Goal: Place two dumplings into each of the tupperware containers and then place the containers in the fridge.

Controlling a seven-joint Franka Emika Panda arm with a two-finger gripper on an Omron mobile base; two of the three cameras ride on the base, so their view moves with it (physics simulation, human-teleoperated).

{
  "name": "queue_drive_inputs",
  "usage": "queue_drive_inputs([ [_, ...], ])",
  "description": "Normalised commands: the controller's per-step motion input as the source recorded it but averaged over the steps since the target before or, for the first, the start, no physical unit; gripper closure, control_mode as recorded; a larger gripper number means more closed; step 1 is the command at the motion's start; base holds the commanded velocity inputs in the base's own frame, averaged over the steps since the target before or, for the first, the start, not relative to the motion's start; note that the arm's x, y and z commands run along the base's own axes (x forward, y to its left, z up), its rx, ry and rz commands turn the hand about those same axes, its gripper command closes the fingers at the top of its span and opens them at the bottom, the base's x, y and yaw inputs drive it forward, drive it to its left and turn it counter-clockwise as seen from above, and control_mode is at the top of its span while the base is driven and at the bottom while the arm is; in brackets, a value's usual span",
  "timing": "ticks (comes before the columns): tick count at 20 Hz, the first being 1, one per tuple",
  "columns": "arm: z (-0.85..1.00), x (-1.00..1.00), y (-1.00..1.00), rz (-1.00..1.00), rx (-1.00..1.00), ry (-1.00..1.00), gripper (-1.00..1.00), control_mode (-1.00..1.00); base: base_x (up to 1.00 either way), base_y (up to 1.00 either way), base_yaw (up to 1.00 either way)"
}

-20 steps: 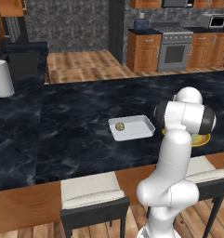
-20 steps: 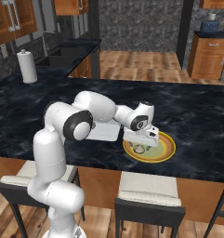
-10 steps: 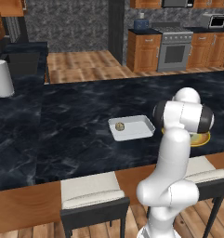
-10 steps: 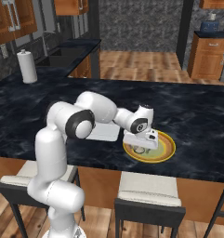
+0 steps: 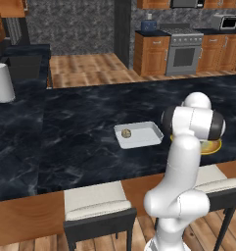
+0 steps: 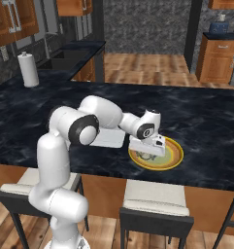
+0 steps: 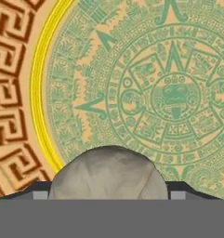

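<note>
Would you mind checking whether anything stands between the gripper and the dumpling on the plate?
Nothing visible does. In the hand view the dumpling sits directly between the two dark fingertips on the patterned plate, with the gripper lowered right over it.

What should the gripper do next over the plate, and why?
Probably finish closing, then lift: in the hand view a dumpling sits between the gripper fingertips on the plate, jaws not clearly clamped. The tray holds just one dumpling.
</note>
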Motion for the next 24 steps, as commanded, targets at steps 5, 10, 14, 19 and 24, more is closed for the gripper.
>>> queue_drive_inputs([
  [5,0.75,-0.19,0.29,0.00,-0.02,-0.06,1.00,-1.00,0.00,0.00,0.00],
  [10,0.92,-0.23,0.48,0.00,-0.05,-0.01,1.00,-1.00,0.00,0.00,0.00],
  [14,0.56,-0.17,0.84,0.01,-0.04,-0.04,1.00,-1.00,0.00,0.00,0.00],
  [19,0.19,-0.01,0.92,0.04,-0.03,-0.07,1.00,-1.00,0.00,0.00,0.00],
  [24,0.00,0.05,0.78,0.07,0.00,0.00,1.00,-1.00,0.00,0.00,0.00],
])
